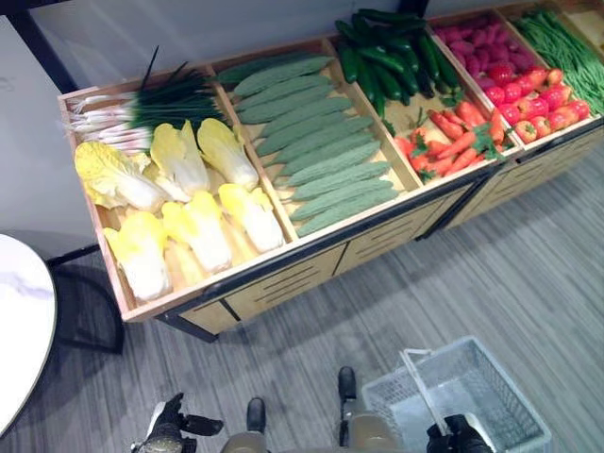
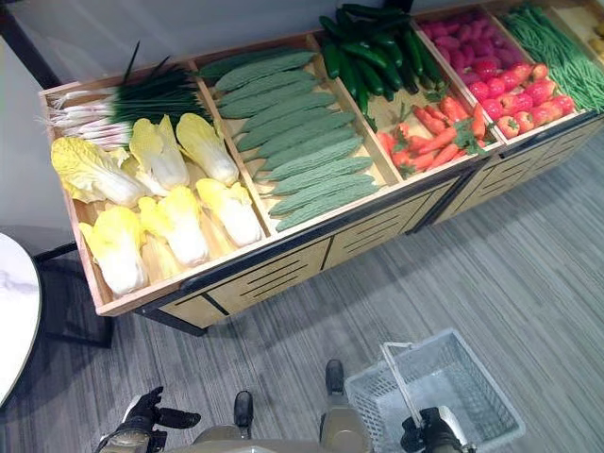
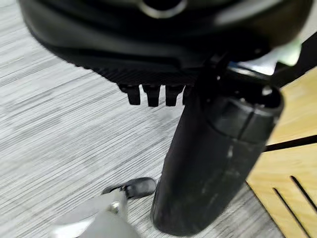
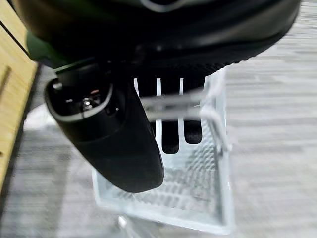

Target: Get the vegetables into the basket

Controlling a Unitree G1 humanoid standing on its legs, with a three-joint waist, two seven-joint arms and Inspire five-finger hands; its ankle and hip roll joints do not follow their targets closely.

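Vegetables are lying in the boxes of a long wooden stand [image 1: 311, 274] that is sitting on the grey floor [image 1: 528, 274]. Yellow-white cabbages [image 1: 179, 212] are filling the near part of the box farthest to the left, and green onions [image 1: 142, 109] are lying behind them in that same box. Bumpy pale green gourds [image 1: 311, 142] are lying in rows in the next box. Dark green cucumbers [image 1: 392, 52] are piling up at the back of the third box, and orange carrots [image 1: 453, 142] are sitting in front of them. Dark pink roots [image 1: 477, 42] are lying at the back of the fourth box, with red tomatoes [image 1: 533, 99] in front. Long green beans [image 1: 566, 52] are filling the fifth box.

A pale grey plastic basket [image 1: 472, 387] is hanging over the floor near the stand, well apart from the vegetables. No vegetables are lying inside it. The right hand [image 4: 168, 106] is curling its fingers around the basket's thin handle [image 4: 171, 104] and gripping it.

A round white table [image 1: 21, 330] is sticking in at the left edge.

The left hand [image 1: 170, 429] is hanging well above the floor. It is holding nothing, and in its wrist view its fingers [image 3: 151, 94] are sticking out short past the palm.
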